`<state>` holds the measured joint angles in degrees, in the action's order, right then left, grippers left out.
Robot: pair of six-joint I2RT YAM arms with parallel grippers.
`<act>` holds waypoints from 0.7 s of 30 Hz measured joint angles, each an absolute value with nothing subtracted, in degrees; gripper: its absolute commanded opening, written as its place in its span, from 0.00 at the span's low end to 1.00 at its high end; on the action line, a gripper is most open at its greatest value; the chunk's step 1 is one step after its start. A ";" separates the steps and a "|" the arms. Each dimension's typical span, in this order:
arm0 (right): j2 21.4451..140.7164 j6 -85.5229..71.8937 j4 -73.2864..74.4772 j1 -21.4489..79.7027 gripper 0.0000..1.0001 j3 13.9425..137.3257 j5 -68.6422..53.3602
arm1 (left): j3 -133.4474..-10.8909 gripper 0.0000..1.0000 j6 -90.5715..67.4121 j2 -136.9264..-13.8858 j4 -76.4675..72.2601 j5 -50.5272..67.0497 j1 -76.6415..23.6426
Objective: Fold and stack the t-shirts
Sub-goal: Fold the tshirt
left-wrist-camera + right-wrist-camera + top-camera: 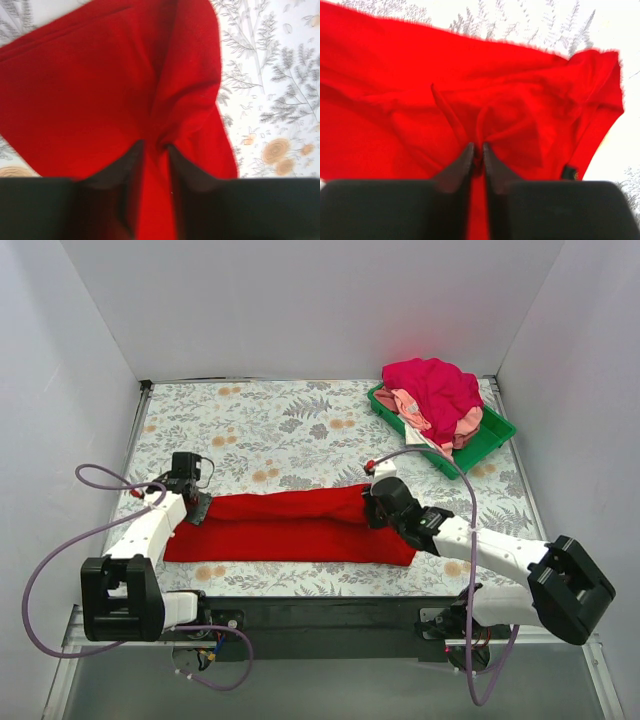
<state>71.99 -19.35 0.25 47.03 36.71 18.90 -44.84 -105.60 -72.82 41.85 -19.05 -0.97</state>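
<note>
The large red t-shirt (290,528) lies folded into a long band across the near part of the table. My left gripper (197,507) is opening at its left end; in the left wrist view the cloth (100,90) bunches between the dark fingers (120,170). My right gripper (377,508) is shut on its right end; in the right wrist view the red cloth (530,100) is pinched between the fingertips (465,162). A pile of magenta, light pink and white t-shirts (435,395) fills the green tray.
The green plastic tray (495,435) stands at the back right corner. A floral tablecloth (270,430) covers the table. White walls enclose the left, back and right sides. Purple cables loop off both arms.
</note>
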 measured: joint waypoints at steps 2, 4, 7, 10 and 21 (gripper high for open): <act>70.35 -20.49 0.80 47.48 0.52 34.70 17.76 | -44.10 0.50 -106.87 -71.72 43.48 -19.07 -0.99; 67.51 -22.22 2.55 48.38 0.59 31.94 16.43 | -43.05 0.56 -108.57 -69.01 46.00 -19.16 -0.99; 61.39 -24.69 5.30 50.72 0.82 26.83 14.35 | -42.06 0.58 -110.19 -62.87 50.41 -19.57 -0.99; 54.33 -25.80 8.91 52.23 0.98 23.53 11.77 | -42.00 0.59 -110.59 -55.42 54.02 -20.16 -0.99; 55.27 -21.65 7.68 52.25 0.98 32.56 10.81 | -47.92 0.61 -107.02 -59.88 50.37 -12.60 -1.91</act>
